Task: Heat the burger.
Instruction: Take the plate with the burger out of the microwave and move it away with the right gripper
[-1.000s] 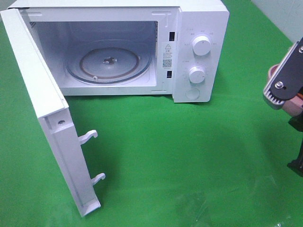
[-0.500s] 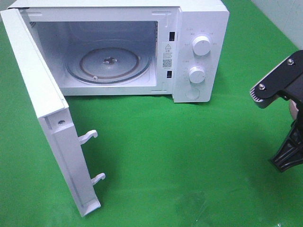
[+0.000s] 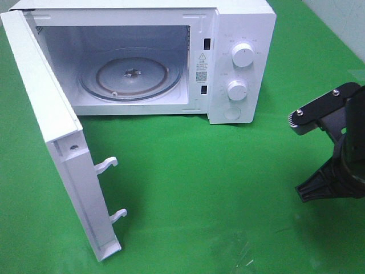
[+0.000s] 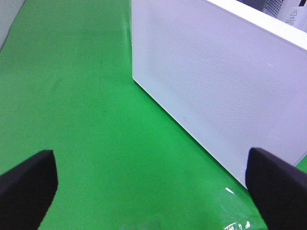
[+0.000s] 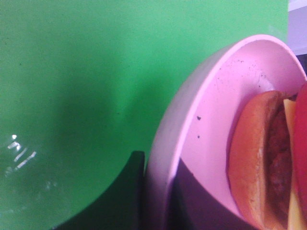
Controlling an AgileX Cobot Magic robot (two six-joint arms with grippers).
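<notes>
My right claw (image 5: 156, 201) is pinched on the rim of a pink plate (image 5: 201, 124), one dark finger (image 5: 120, 196) outside the rim and the other inside the dish. The burger (image 5: 268, 167) sits on that plate, close beside the inner finger; only part of it shows, a golden bun, brown patty, a yellow slice and a red edge. I judge the rim grip is chosen so the burger rides without being squeezed.

From the high camera, the right arm (image 3: 336, 154) enters at the right edge, over the green mat (image 3: 217, 182). Neither plate nor burger shows there; the arm hides them or they lie past the frame edge. Only the wrist camera proves the load is held.

Far left stands the white microwave (image 3: 239, 63), its door (image 3: 57, 142) swung wide toward me and the glass turntable (image 3: 131, 74) bare, ready to take the plate. My judgement: carrying has begun, loading has not.

My left claw (image 4: 151, 184) is spread wide, holding nothing, its two dark fingers (image 4: 29, 179) at the frame's corners. Its camera looks at the door's outer face, a side the high view does not show. The high view, in turn, does not show this claw at all.
</notes>
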